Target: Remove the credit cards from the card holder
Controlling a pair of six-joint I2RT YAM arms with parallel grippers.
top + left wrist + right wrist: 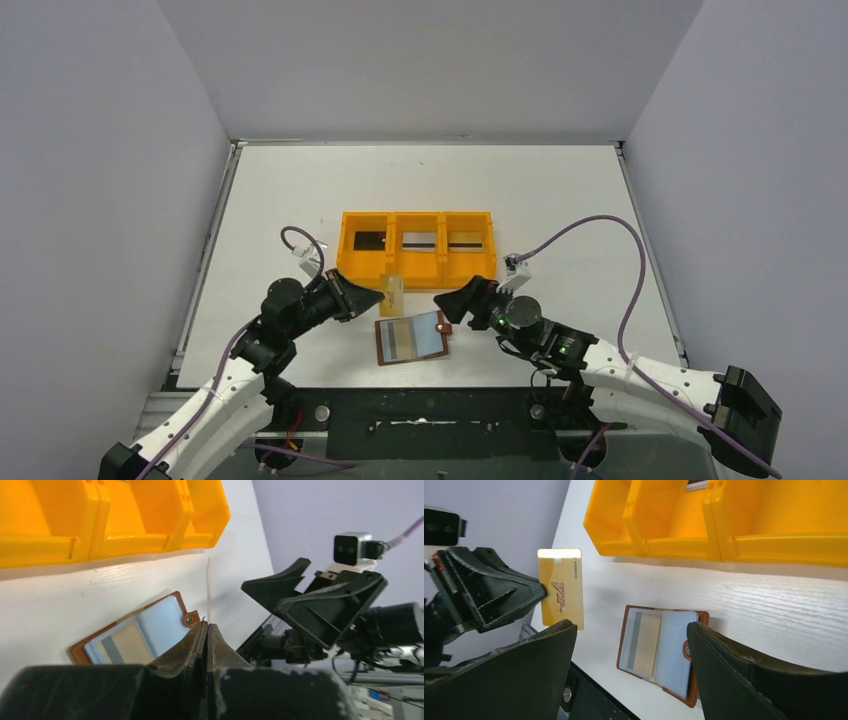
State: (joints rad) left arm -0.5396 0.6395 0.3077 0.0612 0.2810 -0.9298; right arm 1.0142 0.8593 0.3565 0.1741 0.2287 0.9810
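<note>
The brown card holder (412, 338) lies open on the table, pale blue pockets up, snap tab on its right. A tan card with a grey stripe (644, 642) sits in its left pocket. My left gripper (372, 296) is shut on a gold credit card (392, 295) and holds it upright above the table, between the holder and the tray. That card shows flat in the right wrist view (561, 587) and edge-on in the left wrist view (208, 590). My right gripper (447, 305) is open and empty, just right of the holder's tab, jaws wide.
An orange three-compartment tray (415, 268) stands behind the holder. It holds a black card (369, 240), a silvery card (419, 240) and a dark-and-tan card (465, 240), one per compartment. The table's near edge runs just below the holder.
</note>
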